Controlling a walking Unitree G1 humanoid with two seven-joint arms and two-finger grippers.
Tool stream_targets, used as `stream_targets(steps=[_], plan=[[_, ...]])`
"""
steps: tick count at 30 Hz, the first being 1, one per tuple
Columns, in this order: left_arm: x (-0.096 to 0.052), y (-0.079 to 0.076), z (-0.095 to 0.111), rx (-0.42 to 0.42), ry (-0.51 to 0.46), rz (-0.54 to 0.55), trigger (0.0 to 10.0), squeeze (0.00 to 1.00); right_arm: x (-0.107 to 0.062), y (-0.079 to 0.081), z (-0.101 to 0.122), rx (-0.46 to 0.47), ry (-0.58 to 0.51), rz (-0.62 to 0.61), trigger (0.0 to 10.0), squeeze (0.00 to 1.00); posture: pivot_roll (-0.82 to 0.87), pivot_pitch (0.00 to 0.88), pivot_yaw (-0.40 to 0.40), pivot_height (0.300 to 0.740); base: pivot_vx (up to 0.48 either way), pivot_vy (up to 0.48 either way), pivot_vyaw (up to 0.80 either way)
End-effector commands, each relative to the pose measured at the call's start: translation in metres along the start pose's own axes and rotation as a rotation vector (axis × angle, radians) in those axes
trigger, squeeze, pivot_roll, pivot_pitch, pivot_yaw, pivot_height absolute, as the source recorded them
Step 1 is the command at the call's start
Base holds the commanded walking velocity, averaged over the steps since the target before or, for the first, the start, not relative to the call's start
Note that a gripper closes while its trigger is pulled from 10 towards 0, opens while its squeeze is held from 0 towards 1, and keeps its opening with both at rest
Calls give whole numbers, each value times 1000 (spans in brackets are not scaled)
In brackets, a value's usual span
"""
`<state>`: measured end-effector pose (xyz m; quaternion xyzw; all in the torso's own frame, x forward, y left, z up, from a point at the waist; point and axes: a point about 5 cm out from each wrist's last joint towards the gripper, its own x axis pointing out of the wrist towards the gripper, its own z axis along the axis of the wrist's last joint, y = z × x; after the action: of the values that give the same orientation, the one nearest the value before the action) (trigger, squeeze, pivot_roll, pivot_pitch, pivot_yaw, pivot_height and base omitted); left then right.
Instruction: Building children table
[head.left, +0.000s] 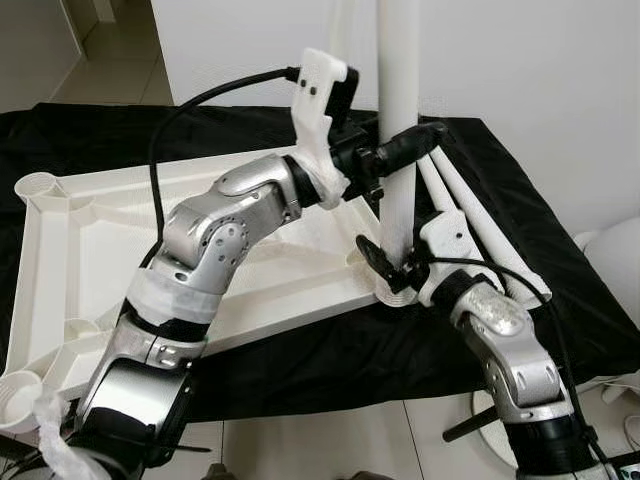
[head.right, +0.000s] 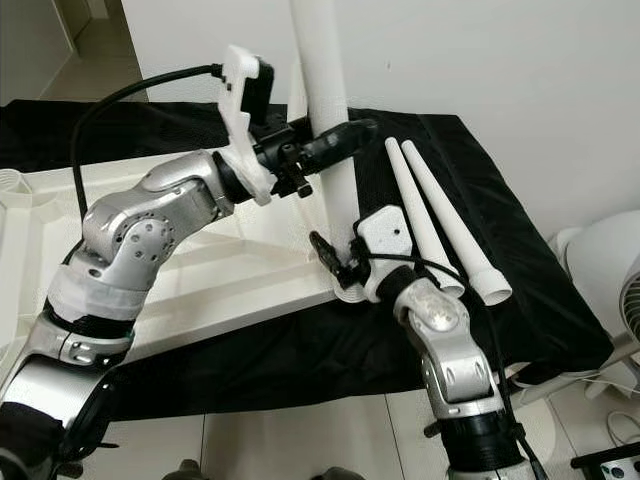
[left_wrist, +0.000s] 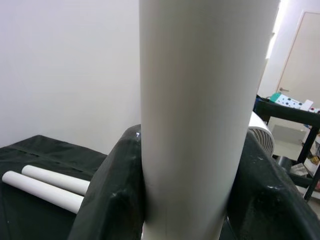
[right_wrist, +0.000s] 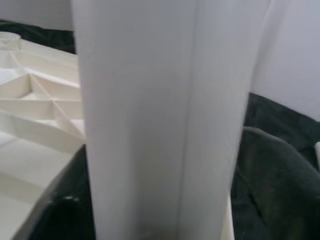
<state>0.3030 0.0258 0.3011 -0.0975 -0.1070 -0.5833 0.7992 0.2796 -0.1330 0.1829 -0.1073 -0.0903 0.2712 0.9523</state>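
tabletop (head.left: 60, 260): lies upside down on the black-draped counter (head.left: 300, 350), ribs up so the corner sockets are open to take legs.
leg (head.left: 398, 120): stands upright in the near right corner socket.
left tool (head.left: 405, 150): clamped on the leg partway up, likely to keep it plumb.
right tool (head.left: 385, 265): closed around the leg's foot at the socket, probably seating it.
spare legs (head.right: 440, 215): two lying on the cloth just right of the tabletop, waiting.
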Motion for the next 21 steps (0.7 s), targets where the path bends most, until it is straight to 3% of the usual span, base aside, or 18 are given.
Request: stream_targets(steps=[1,5,11,12,14,15,16,21], plan=[[4,3,10,44,-13,9,10000,0,1,-8,2,-5,-6,-51,10000,1000,33,0,-40,740,0,0,0],[15,17,22,77,-22,103,10000,0,8,-18,8,-22,-27,-145,10000,1000,29,0,-40,740,0,0,0],[21,22,29,86,-33,144,10000,0,13,-22,11,-30,-37,-183,10000,1000,27,0,-40,740,0,0,0],[28,24,36,82,-48,177,10000,0,19,-24,14,-38,-43,-217,10000,0,25,0,-38,740,0,0,0],[28,24,36,82,-48,177,10000,0,19,-24,14,-38,-43,-217,10000,0,25,0,-38,740,0,0,0],[40,27,47,39,-74,248,10000,0,29,-26,16,-57,-42,-297,10000,0,27,0,-39,740,0,0,0],[43,27,49,25,-80,266,10000,0,32,-27,16,-63,-37,-324,10000,0,27,0,-39,740,0,0,0],[49,24,53,6,-99,271,10000,0,38,-27,15,-39,-36,-396,10000,0,31,0,-41,740,0,0,0]])
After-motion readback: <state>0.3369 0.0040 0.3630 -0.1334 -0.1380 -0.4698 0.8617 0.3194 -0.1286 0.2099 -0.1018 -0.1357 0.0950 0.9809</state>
